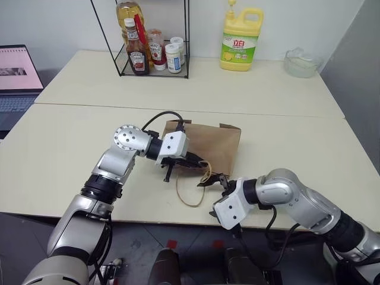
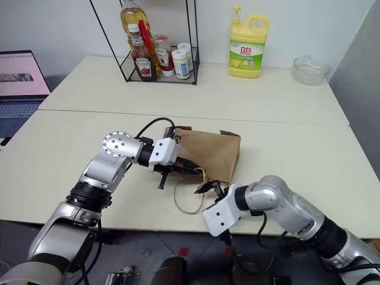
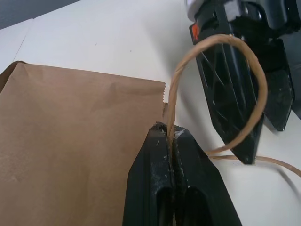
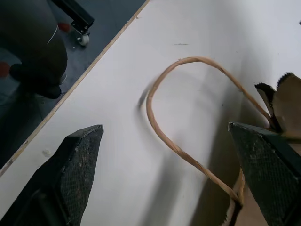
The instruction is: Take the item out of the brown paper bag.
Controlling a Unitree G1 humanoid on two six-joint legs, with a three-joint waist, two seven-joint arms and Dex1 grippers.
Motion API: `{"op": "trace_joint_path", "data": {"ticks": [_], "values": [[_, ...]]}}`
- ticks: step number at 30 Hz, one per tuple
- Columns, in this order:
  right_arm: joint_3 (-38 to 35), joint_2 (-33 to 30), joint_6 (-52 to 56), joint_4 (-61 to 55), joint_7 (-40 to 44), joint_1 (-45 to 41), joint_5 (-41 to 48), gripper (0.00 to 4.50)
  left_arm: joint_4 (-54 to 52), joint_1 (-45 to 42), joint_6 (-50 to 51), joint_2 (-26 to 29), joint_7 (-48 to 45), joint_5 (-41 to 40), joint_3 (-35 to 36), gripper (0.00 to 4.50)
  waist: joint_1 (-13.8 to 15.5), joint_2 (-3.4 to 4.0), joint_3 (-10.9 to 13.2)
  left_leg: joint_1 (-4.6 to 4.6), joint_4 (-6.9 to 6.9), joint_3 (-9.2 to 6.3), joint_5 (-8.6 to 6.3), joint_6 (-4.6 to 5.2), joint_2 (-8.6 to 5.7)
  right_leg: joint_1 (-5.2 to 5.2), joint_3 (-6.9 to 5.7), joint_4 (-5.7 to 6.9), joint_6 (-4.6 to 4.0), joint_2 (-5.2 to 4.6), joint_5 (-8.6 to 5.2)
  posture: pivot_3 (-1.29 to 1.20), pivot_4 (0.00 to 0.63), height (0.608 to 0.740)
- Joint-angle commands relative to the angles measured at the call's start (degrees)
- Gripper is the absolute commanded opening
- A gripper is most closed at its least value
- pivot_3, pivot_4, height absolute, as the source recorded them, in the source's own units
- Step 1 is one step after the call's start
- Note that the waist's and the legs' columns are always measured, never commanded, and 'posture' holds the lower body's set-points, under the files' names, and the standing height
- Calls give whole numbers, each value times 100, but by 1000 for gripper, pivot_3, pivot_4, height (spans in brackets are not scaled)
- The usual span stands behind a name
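You're looking down on a smooth cream table [image 1: 71, 148] with a seam across it, set against a white wall. At the back stand a black wire rack [image 1: 153, 62] of sauce bottles, a glossy yellow jug [image 1: 240, 40] and a clear glass bowl [image 1: 301, 63]; a laptop [image 1: 16, 77] sits far left.

The bag [image 1: 217, 145] lies flat near the front edge, matte creased kraft paper with a zigzag mouth toward you. Your left gripper [image 3: 170, 134] is clenched on one thin twisted-paper handle [image 3: 256, 80] at the mouth, which arcs up from between the black fingers. A second handle [image 4: 160, 127] loops loose on the tabletop.

Your right gripper [image 1: 217, 180] hovers just beside the mouth, its ribbed wedge-shaped fingers [image 4: 75, 165] spread wide, grasping nothing.

You can't see the item from here.
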Motion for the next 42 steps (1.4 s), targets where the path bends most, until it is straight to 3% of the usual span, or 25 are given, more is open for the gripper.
{"op": "trace_joint_path", "data": {"ticks": [1,10,16,22,23,35,42], "values": [[-47,104,-116,-100,102,30,-113,4500,-215,-69,21,-41,50,-64,165,32,1,0,0,0,0,0,0,0,0,0,0,0,0,0,0,0,150,740],[-122,561,58,484,23,-85,-452,4500,-170,-130,12,-94,41,-55,172,32,-3,0,0,16,-1,1,0,0,0,9,1,7,-1,0,0,0,150,740],[-164,612,212,602,159,-9,-389,2516,-202,-120,18,-71,36,-49,174,0,-1,0,0,21,0,2,-1,1,0,13,2,10,-1,0,-1,0,150,740],[-221,666,467,598,195,119,-280,188,-218,-118,32,-34,48,-41,193,0,-1,0,0,21,-1,2,-1,1,-1,13,2,11,-1,0,-1,0,150,740],[-225,663,505,592,214,148,-252,31,-225,-120,60,-25,60,-47,204,0,-2,0,0,21,0,2,-1,1,-1,13,3,11,-1,0,-1,0,150,740],[-173,639,630,532,295,380,-259,31,28,-978,1519,-385,791,-282,624,0,7,0,0,21,0,1,-1,1,-3,15,2,10,0,0,-1,0,150,740],[-135,614,644,520,352,420,-305,31,580,-1241,1544,-515,974,-218,820,0,3,0,0,22,-1,1,-1,1,-3,15,2,11,0,0,-1,0,150,740]]}}
